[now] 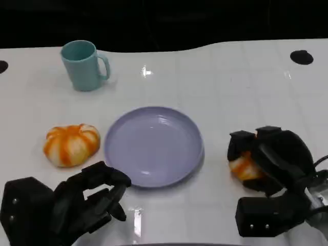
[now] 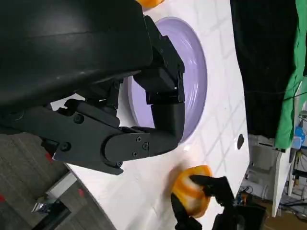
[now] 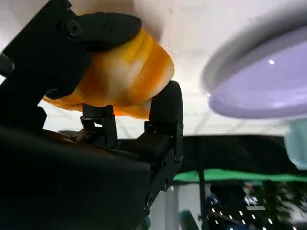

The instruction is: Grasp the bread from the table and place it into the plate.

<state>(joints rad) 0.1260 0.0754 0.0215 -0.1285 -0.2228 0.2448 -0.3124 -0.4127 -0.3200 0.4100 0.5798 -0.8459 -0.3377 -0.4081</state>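
Observation:
An orange-and-white bread roll [image 1: 244, 166] lies on the white table to the right of the lilac plate [image 1: 154, 145]. My right hand [image 1: 271, 159] grips it, fingers wrapped over and around it; the right wrist view shows the roll [image 3: 120, 76] pressed between the black fingers [image 3: 165, 105]. The left wrist view shows the same roll [image 2: 191, 189] in the right hand beyond the plate [image 2: 194, 81]. A second orange-and-white roll [image 1: 72, 144] sits left of the plate. My left hand [image 1: 87, 200] hovers near the table's front edge, below that roll, fingers curled loosely, holding nothing.
A teal mug [image 1: 83, 65] stands at the back left. A small black round mark [image 1: 301, 57] sits at the back right, another at the far left edge [image 1: 2, 66]. The table's far edge meets a dark background.

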